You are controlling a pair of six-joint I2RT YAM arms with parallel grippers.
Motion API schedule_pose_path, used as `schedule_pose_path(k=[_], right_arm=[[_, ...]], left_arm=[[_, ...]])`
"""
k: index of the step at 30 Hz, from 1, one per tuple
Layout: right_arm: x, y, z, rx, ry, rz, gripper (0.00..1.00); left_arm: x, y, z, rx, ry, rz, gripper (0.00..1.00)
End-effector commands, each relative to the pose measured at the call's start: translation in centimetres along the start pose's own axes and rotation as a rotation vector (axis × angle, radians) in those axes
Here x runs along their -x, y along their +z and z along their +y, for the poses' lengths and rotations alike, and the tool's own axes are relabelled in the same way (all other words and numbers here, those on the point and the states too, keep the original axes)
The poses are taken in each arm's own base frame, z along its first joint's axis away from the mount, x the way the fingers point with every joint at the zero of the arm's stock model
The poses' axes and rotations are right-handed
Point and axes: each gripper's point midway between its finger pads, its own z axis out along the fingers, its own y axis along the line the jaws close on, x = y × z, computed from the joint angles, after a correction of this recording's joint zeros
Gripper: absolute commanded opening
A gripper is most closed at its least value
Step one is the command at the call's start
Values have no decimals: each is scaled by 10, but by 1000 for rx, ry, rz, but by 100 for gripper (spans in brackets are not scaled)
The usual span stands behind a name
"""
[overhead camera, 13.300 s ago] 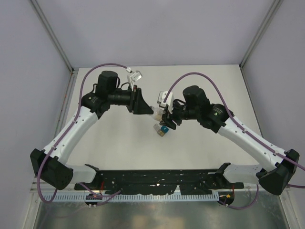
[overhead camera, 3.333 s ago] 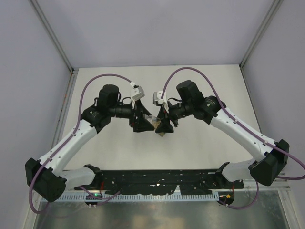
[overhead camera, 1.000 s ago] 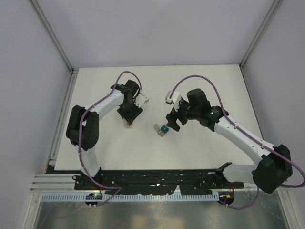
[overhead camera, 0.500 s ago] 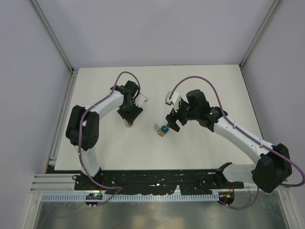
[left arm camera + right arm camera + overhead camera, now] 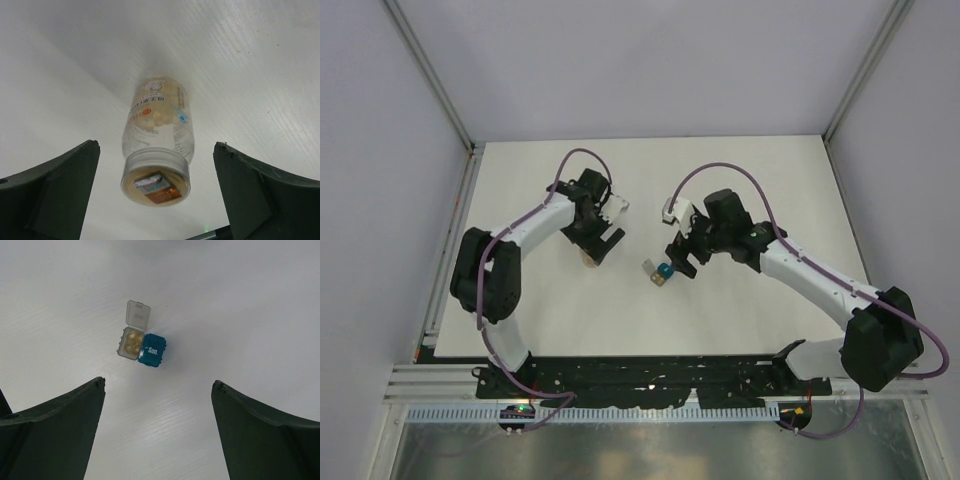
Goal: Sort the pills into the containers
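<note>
The white surface (image 5: 750,180) fills the middle of the walled cell. The left arm (image 5: 535,225) bends up from its base and reaches toward 1 o'clock. The right arm (image 5: 800,275) stretches long toward 10 o'clock, so both wrists meet near the centre. The left tool (image 5: 595,245) points down with its fingers spread wide. In its wrist view the left tool (image 5: 155,150) stands clear on both sides of a clear pill bottle (image 5: 159,135) and touches it nowhere. The right tool (image 5: 682,258) is also spread wide and pinches nothing. It hangs just at 2 o'clock of the containers, with nothing between its fingers and them. From overhead the bottle (image 5: 588,262) sits at 9 o'clock of the containers, well apart. Its ribbed cap faces the wrist camera and bears an orange-brown sticker. Pale round pills (image 5: 160,107) are heaped inside behind a printed label too small to read. In the right wrist view the grey container (image 5: 129,343) and the teal container (image 5: 152,351) touch side by side, the teal one at 4 o'clock of the grey. The grey one's clear lid (image 5: 138,315) is flipped open toward 12 o'clock, and yellowish pills (image 5: 131,341) lie inside. The teal one is closed, and its top reads "Sun." in white.
</note>
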Motion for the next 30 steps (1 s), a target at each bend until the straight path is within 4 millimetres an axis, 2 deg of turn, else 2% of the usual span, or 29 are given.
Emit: schedule_pose_path(k=[1,6,11,16,23,30], right_arm=[[-9,10,-5,31,-46,71,90],[-40,30,5,148,-21,208,89],[-59,48,10,218,8,284,89],[-68,61,14,278,31,323,88],[-70,75,13,300,52,338,88],[-70,83,20,343,74,342,88]], left_arm=[[21,-39,9,59,7,-138,99],[23,-64,7,62,1,-206,100],[16,-84,2,54,-18,-269,100],[8,-98,-2,58,-18,-308,100],[2,-115,1,75,-19,-345,100],[-1,-115,3,80,-26,-353,100]])
